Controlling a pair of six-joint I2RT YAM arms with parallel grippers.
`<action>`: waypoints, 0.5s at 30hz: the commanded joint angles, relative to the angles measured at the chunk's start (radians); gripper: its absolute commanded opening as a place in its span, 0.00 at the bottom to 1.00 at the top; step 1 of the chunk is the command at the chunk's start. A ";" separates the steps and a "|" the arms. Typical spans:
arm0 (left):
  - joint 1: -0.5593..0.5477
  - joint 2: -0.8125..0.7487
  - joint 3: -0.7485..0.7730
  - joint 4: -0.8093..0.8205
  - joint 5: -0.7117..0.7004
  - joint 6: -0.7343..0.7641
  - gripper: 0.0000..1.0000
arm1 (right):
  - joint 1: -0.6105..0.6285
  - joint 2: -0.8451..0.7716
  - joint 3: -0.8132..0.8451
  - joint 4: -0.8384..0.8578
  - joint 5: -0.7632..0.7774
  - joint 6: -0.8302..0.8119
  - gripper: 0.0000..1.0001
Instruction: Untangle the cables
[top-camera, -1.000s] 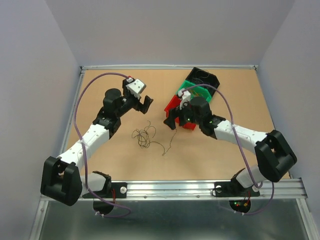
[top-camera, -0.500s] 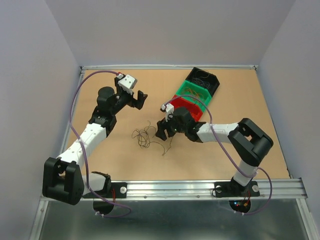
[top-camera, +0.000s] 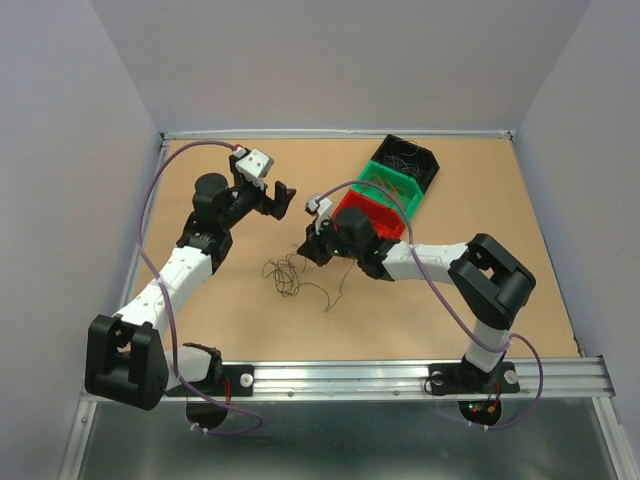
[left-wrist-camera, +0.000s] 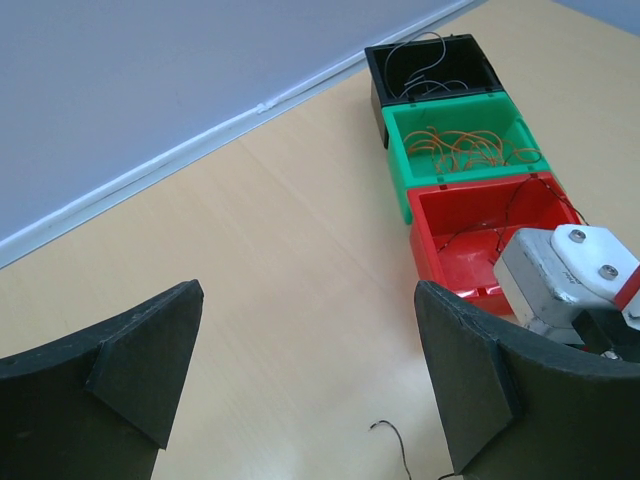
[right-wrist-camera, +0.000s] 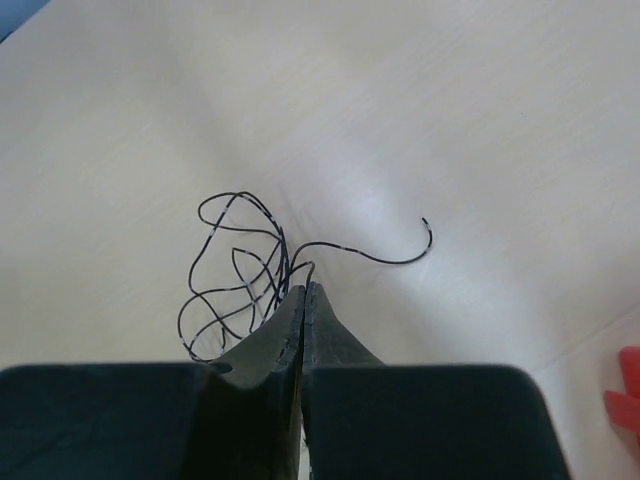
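Holds left fingers (left-wrist-camera: 130, 370) spread wide above the desk, left of the bins. Presses right fingers (right-wrist-camera: 335, 350) shut just over tangled cables (top-camera: 286, 273), midway between the side edges.

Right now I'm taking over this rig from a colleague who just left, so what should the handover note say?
Left gripper: open, empty, away from the cables.
Right gripper: shut, tips right at the tangle; whether it pinches a wire cannot be told.
Cables: the dark tangle and one loose strand lie on the table; more wires sit in the black bin, green bin and red bin.
Done: some wires binned.
Left: pull the tangle apart.
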 joint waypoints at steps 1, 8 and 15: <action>0.015 -0.019 0.016 0.069 0.044 -0.030 0.99 | 0.017 -0.079 0.033 0.027 0.012 -0.017 0.01; 0.089 -0.056 -0.013 0.135 0.142 -0.123 0.99 | 0.015 -0.333 0.002 -0.059 0.059 -0.050 0.01; 0.201 -0.103 -0.116 0.377 0.521 -0.281 0.99 | 0.017 -0.484 0.088 -0.129 0.148 -0.076 0.01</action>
